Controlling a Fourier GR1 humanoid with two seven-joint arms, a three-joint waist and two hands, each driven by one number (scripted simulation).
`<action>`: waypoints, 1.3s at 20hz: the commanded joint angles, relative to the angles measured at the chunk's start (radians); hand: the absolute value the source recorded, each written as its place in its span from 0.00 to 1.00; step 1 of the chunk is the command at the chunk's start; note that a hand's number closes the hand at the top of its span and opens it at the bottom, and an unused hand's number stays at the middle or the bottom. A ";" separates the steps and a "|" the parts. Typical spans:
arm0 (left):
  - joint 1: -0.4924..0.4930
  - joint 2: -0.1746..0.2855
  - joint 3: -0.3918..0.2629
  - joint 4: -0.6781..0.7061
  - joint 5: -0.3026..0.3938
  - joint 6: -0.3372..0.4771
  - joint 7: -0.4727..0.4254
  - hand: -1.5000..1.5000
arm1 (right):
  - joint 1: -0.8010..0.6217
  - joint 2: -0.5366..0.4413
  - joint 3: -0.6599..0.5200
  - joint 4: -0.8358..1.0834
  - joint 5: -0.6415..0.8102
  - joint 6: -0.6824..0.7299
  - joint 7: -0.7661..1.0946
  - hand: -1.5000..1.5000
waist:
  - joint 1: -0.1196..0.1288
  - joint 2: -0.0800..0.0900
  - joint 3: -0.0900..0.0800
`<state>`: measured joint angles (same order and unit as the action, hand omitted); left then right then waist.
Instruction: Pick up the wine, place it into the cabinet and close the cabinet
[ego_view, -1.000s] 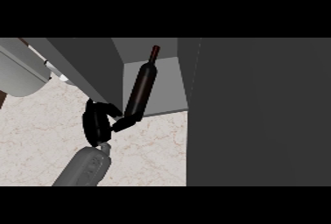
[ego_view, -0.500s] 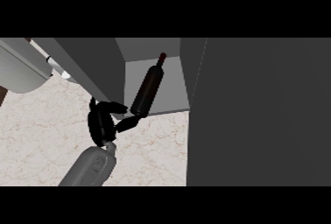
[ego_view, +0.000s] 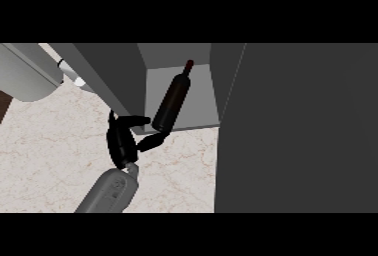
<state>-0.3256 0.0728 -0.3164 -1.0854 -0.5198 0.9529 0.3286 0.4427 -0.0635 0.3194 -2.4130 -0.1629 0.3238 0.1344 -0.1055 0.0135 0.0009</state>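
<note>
A dark wine bottle (ego_view: 171, 100) leans inside the open grey cabinet (ego_view: 198, 70), with its neck pointing to the back and its base at the front lip of the cabinet floor. My left hand (ego_view: 122, 140) is just left of and below the base. Its fingers (ego_view: 135, 120) and thumb (ego_view: 150, 142) are open and reach toward the bottle's bottom end. The grey forearm (ego_view: 109, 192) rises from the lower edge. The right hand does not show.
A large dark panel (ego_view: 295, 125), probably the cabinet door, fills the right side. The cabinet's left wall (ego_view: 111, 75) stands close above the hand. A grey rounded vessel (ego_view: 26, 75) and a small white thing (ego_view: 70, 70) sit at the upper left on the marble counter (ego_view: 52, 155).
The hand and the bottle have shifted slightly right and deeper into the cabinet. The bottle's base now sits at the cabinet floor's front lip.
</note>
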 joint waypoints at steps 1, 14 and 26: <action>-0.231 -0.069 -0.019 -0.035 0.063 -0.021 -0.063 0.00 | 0.019 -0.008 0.006 -0.055 -0.017 -0.004 0.026 0.00 | -0.021 -0.002 -0.007; -0.190 -0.072 -0.065 -0.198 0.323 -0.087 -0.193 0.00 | 0.017 -0.003 0.016 -0.082 -0.010 -0.031 0.053 0.00 | 0.033 -0.015 -0.007; -0.028 -0.073 -0.124 -0.393 0.558 -0.285 -0.416 0.00 | 0.065 0.000 0.014 -0.118 0.026 -0.080 0.060 0.00 | 0.088 -0.021 -0.003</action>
<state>-0.3659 0.0000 -0.3899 -1.3555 -0.0061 0.7467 0.0204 0.4628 -0.0508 0.3344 -2.4446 -0.1399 0.2553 0.1631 -0.0297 0.0038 -0.0097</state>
